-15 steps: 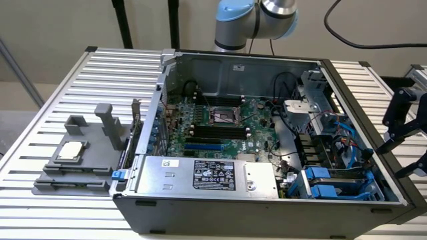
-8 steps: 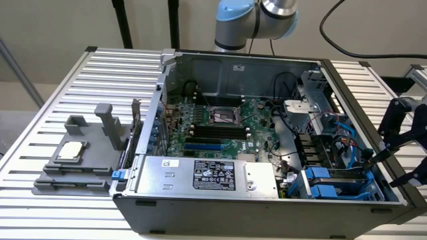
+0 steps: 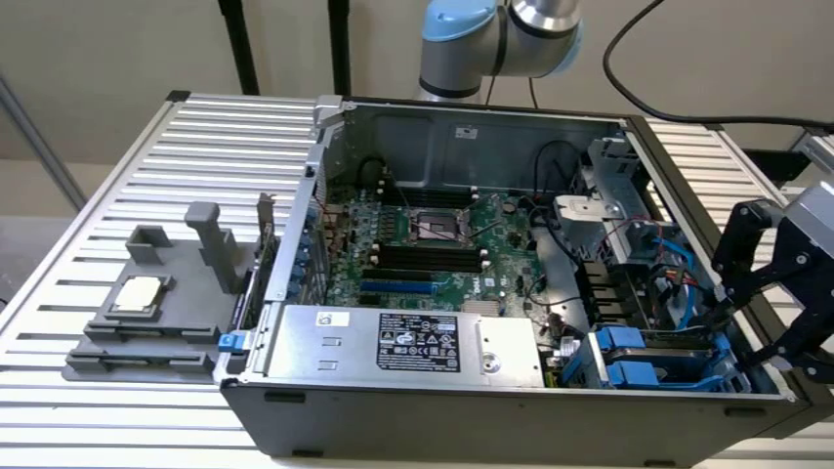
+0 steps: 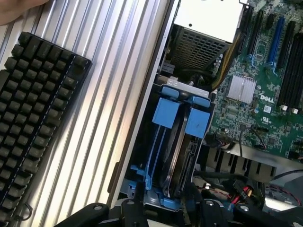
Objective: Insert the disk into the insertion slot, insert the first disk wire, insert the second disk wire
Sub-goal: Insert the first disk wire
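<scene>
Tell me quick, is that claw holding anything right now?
Gripper: open, holding nothing.

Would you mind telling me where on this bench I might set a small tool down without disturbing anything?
The ribbed table is bare between the grey fixture and its far edge, and in the strip between the keyboard and the case wall. It is crowded inside the case around the blue drive carriers, cables and the gripper.
</scene>
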